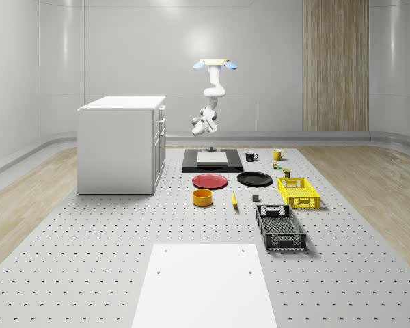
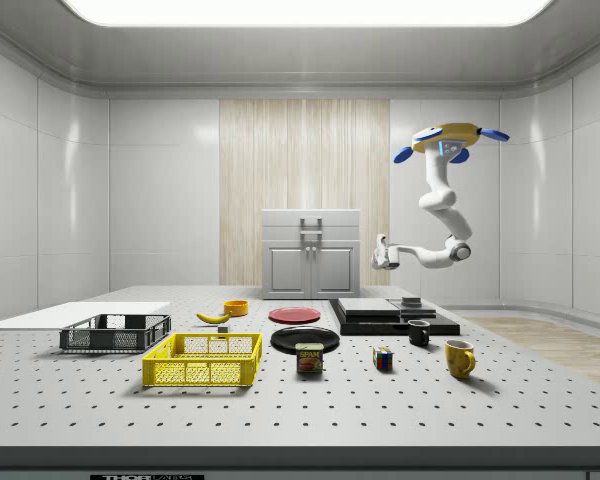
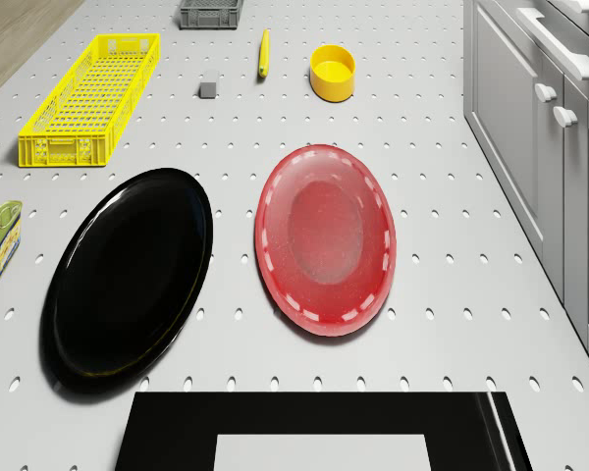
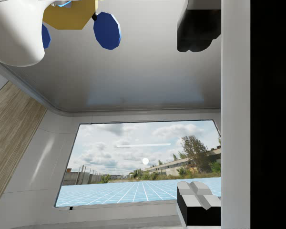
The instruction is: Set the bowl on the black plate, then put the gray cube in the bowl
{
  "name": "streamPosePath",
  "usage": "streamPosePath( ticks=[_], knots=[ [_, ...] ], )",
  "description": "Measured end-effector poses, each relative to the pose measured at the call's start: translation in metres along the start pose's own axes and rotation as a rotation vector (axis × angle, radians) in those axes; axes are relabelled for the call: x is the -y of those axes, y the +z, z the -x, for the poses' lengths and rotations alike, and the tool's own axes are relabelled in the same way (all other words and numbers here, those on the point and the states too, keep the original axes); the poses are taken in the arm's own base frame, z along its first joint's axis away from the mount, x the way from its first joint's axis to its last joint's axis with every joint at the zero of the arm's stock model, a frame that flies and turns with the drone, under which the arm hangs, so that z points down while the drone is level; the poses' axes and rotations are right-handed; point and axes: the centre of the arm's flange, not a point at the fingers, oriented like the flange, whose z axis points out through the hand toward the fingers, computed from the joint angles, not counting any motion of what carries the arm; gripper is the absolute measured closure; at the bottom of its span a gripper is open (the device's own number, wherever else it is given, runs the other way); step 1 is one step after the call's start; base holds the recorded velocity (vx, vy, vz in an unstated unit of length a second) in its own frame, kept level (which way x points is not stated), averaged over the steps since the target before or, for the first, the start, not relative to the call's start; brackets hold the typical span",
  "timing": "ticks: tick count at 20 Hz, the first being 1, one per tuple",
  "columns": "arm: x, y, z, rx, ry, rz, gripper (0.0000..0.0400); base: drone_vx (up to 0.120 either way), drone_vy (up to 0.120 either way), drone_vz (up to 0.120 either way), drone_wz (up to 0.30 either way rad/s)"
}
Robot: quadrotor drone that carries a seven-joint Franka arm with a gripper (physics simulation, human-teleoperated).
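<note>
The yellow bowl (image 1: 203,197) stands upright on the perforated table, next to the red plate (image 1: 210,181). The black plate (image 1: 254,179) lies bare beside the red one, with the small gray cube (image 1: 255,198) on the table in front of it. The drone view has the bowl (image 3: 333,72), the gray cube (image 3: 208,89) and the black plate (image 3: 128,280) all apart from each other. The drone (image 1: 215,65) hovers high over the black pad (image 1: 212,160) at the table's far end. My gripper (image 4: 196,119) is open and holds nothing, well above the table (image 2: 382,252).
A white cabinet (image 1: 123,143) stands at the whole-scene view's left. A yellow basket (image 1: 298,192), a black basket (image 1: 280,227) and a banana (image 1: 234,199) lie near the cube. Two mugs (image 2: 419,333) (image 2: 460,357), a can (image 2: 309,358) and a puzzle cube (image 2: 382,359) sit nearby.
</note>
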Motion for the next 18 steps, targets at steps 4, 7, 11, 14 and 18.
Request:
streamPosePath(
  ticks=[4, 7, 11, 14, 18],
  knots=[
    [0.044, 0.023, 0.045, -0.482, -0.015, 0.484, 0.0000, 0.120, 0.000, -0.120, 0.000],
    [0.062, 0.057, 0.064, -0.796, -0.025, 0.800, 0.0000, 0.120, 0.000, -0.120, 0.000],
    [0.068, 0.094, 0.072, -1.071, -0.036, 1.074, 0.0000, 0.120, 0.000, -0.120, 0.000],
    [0.068, 0.111, 0.072, -1.188, -0.042, 1.189, 0.0000, 0.120, 0.000, -0.120, 0.000],
    [0.067, 0.122, 0.071, -1.274, -0.047, 1.272, 0.0000, 0.120, -0.100, -0.120, 0.000]
  ],
)
